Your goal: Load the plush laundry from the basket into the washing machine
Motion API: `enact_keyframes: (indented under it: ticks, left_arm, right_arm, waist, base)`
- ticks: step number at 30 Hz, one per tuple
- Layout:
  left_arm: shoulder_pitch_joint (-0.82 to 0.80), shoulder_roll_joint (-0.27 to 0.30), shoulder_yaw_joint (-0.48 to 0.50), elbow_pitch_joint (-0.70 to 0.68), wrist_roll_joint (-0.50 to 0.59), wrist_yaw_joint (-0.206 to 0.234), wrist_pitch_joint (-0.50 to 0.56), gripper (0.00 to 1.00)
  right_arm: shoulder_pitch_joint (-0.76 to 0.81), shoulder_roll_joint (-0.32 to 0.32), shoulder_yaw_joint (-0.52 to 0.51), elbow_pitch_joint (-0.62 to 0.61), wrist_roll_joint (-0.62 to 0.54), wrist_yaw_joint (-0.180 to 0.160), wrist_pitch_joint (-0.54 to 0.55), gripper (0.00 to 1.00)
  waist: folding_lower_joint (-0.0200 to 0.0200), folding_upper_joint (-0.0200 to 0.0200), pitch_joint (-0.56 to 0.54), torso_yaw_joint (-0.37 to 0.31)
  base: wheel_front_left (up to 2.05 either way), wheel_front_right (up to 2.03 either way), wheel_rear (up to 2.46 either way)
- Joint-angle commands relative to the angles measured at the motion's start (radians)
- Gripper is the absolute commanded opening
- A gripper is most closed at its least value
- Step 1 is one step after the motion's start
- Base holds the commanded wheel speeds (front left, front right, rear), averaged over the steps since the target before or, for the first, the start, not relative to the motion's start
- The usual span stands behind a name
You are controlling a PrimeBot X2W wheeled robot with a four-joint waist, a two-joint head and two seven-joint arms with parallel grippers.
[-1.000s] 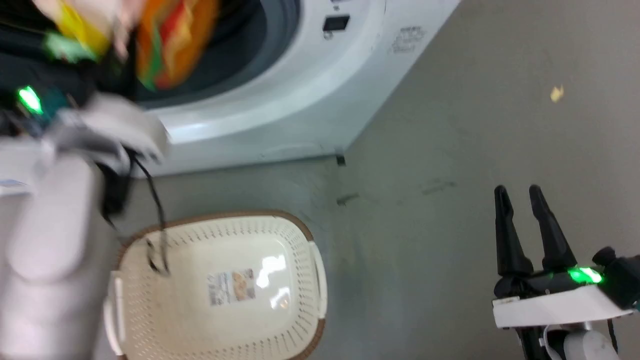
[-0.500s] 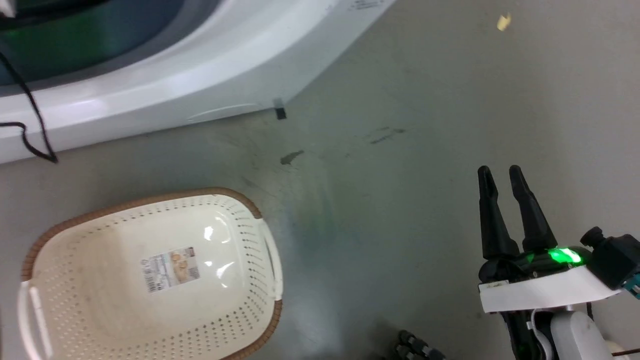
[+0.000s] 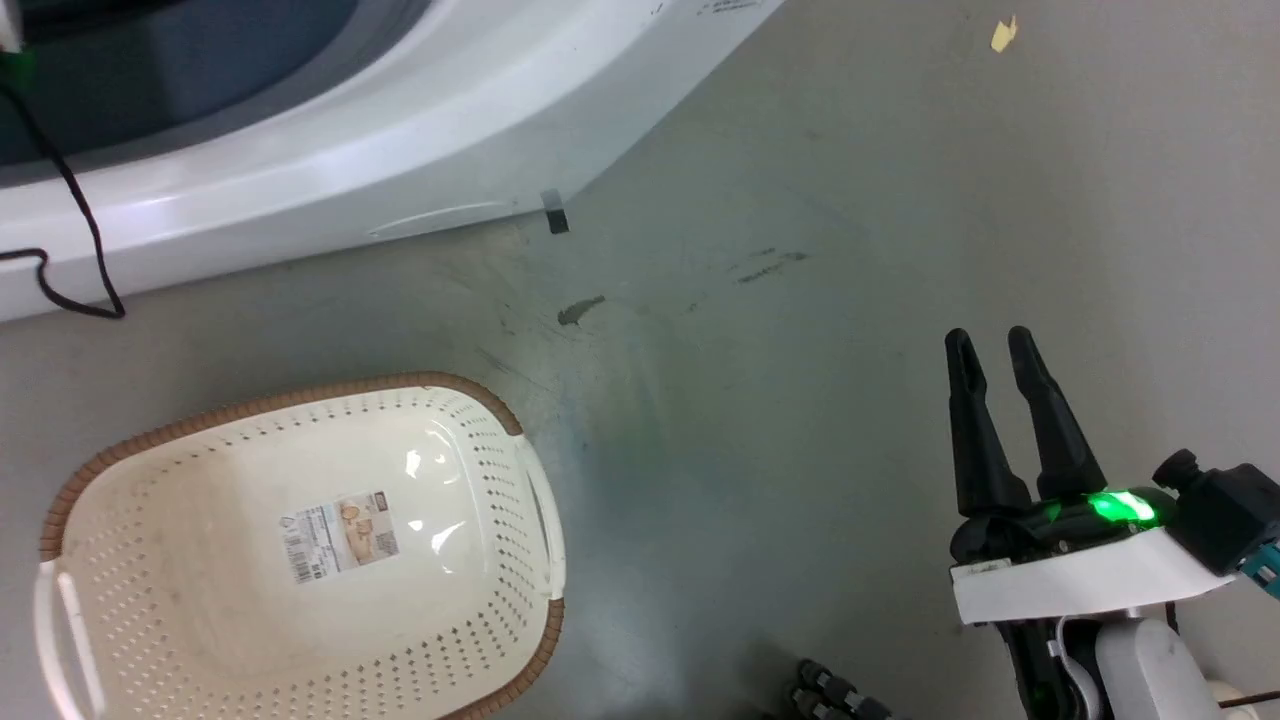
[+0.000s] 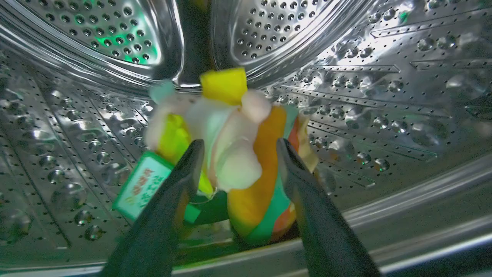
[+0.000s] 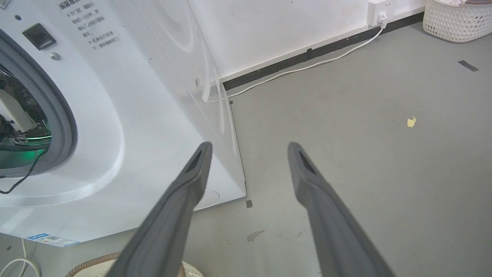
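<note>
I see the pale pink and orange plush laundry (image 4: 234, 154) inside the shiny steel drum of the large white washing machine (image 4: 346, 96), between the 2 dark fingers of my left gripper (image 4: 240, 143), which stand apart. My right gripper (image 3: 989, 340) hovers beside the machine, fingers apart. The cream-white perforated basket (image 3: 150, 520) stands before it.

Plain grey floor (image 3: 850, 200), a bit scuffed. The cream perforated basket (image 3: 480, 560) sits on it at 8 o'clock, the white washing machine (image 3: 400, 150) stands at 11, with a dark smudge (image 3: 581, 311) between them. A little yellow scrap (image 3: 1002, 35) lies at 1 o'clock.
</note>
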Motion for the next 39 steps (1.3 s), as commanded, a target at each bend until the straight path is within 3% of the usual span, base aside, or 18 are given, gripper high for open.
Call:
enact_keyframes:
  ticks: [1, 13, 17, 22, 26, 33, 39]
  left_arm:
    - [0.003, -0.012, -0.007, 0.017, 0.0, 0.004, -0.026, 1.0]
    - [0.155, -0.116, 0.001, 0.096, -0.076, -0.016, -0.209, 1.0]
    - [0.251, -0.167, -0.025, 0.07, -0.088, -0.043, -0.256, 1.0]
    - [0.404, -0.228, -0.023, -0.033, -0.122, -0.042, -0.287, 1.0]
    - [0.567, -0.273, -0.002, -0.169, -0.157, -0.022, -0.292, 1.0]
    - [0.889, -0.321, -0.008, -0.47, -0.133, 0.052, -0.293, 1.0]
    - [1.105, -0.362, -0.007, -0.621, -0.129, 0.119, -0.293, 1.0]
  right_arm:
    - [-0.004, 0.0, -0.006, 0.002, -0.01, -0.001, -0.005, 1.0]
    - [0.022, 0.0, -0.056, -0.007, -0.112, -0.001, -0.005, 1.0]
    - [0.042, 0.0, -0.079, -0.005, -0.165, -0.001, -0.005, 1.0]
    - [0.073, 0.0, -0.11, 0.001, -0.209, -0.001, -0.005, 1.0]
    - [0.108, 0.0, -0.117, 0.01, -0.24, -0.001, -0.005, 1.0]
    - [0.157, 0.0, -0.117, 0.043, -0.267, -0.001, -0.005, 1.0]
    - [0.191, 0.0, -0.111, 0.062, -0.277, -0.001, -0.005, 1.0]
  waist:
    - [-0.0001, 0.0, -0.023, 0.015]
    - [-0.0001, 0.0, -0.228, 0.112]
    - [-0.0001, 0.0, -0.312, 0.159]
    - [-0.0001, 0.0, -0.419, 0.223]
    - [-0.0001, 0.0, -0.496, 0.27]
    - [-0.0001, 0.0, -0.588, 0.327]
    - [-0.0001, 0.0, -0.635, 0.356]
  base:
    - [0.0, 0.0, 0.0]
    - [0.0, 0.0, 0.0]
    - [0.0, 0.0, 0.0]
    - [0.0, 0.0, 0.0]
    - [0.0, 0.0, 0.0]
    - [0.0, 0.0, 0.0]
    - [0.0, 0.0, 0.0]
